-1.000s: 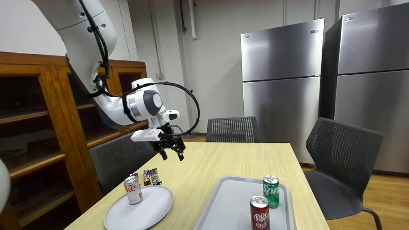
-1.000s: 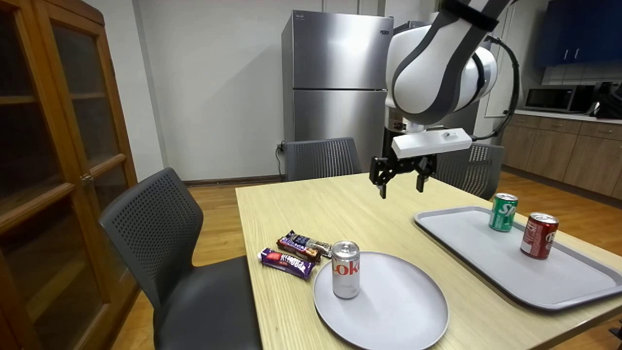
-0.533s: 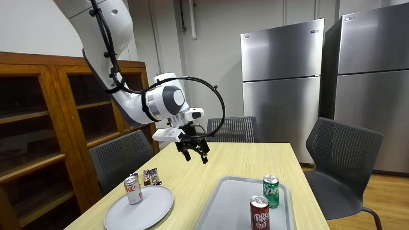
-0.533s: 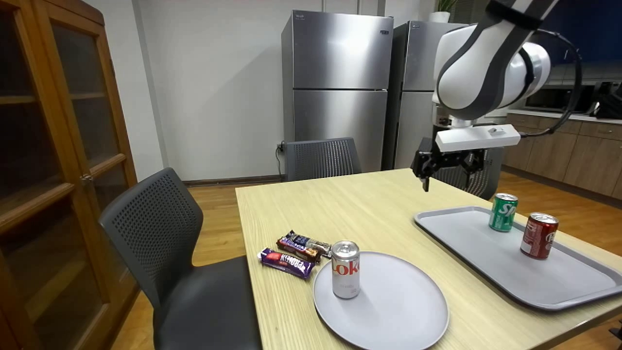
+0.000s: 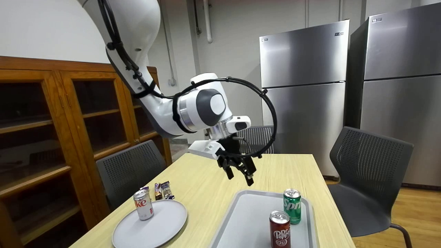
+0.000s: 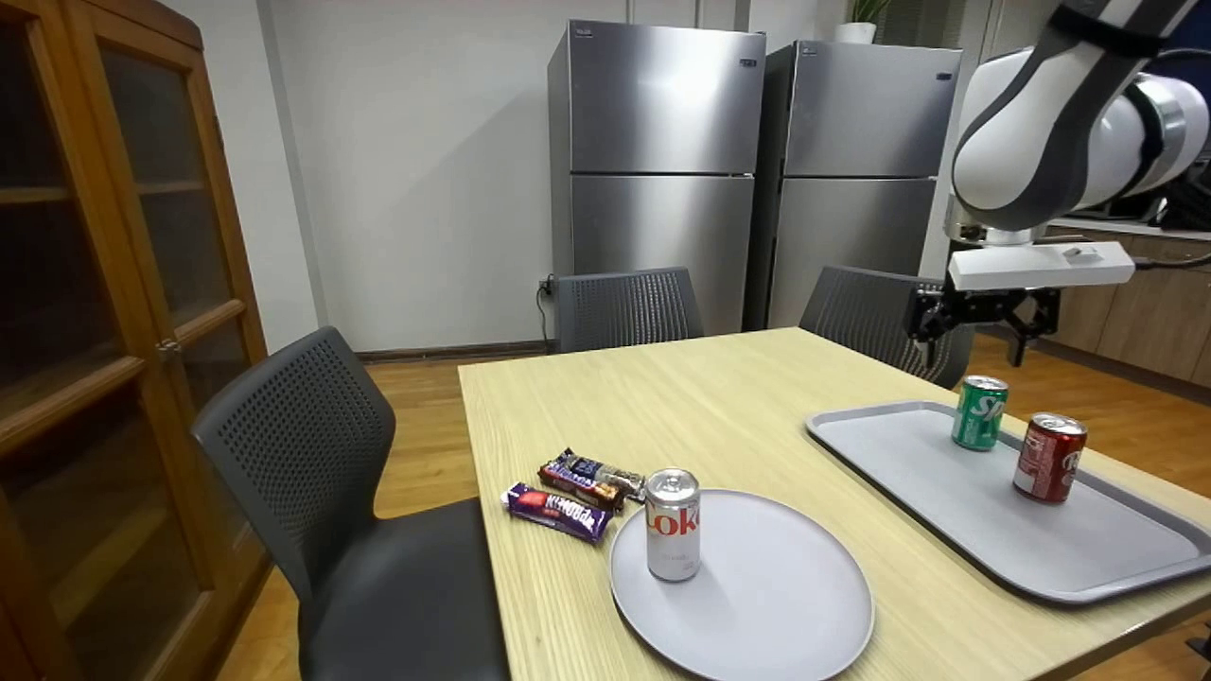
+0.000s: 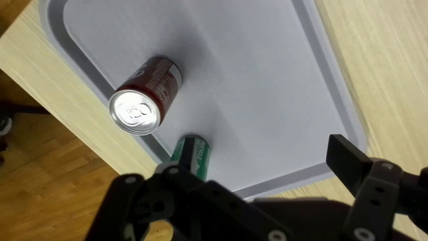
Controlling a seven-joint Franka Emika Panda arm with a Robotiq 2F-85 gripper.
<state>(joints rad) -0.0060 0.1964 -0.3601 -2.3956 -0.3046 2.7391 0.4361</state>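
My gripper (image 5: 239, 178) hangs open with nothing between its fingers, near the tray's far end. In the wrist view the gripper (image 7: 263, 147) has its jaws wide apart over the grey tray (image 7: 257, 83). One finger partly hides a green Sprite can (image 7: 202, 157); the other finger (image 7: 347, 162) overlaps the tray's corner. The Sprite can (image 6: 979, 413) and a dark red Dr Pepper can (image 6: 1050, 459) stand upright on the tray. In an exterior view the gripper (image 6: 974, 357) appears above the Sprite can, apart from it.
A silver Coke can (image 6: 674, 525) stands upright on a round grey plate (image 6: 776, 605). Beside the plate lie wrapped bars, among them a purple bar (image 6: 558, 511). Chairs, such as a dark chair (image 5: 365, 182), surround the wooden table (image 5: 206, 182). Refrigerators (image 5: 305, 103) and a cabinet (image 5: 65, 144) stand behind.
My gripper has moved rightward in both exterior views, from over the table toward the tray, and sits slightly lower in an exterior view. Its jaws have stayed open. Cans, plate and bars have not moved.
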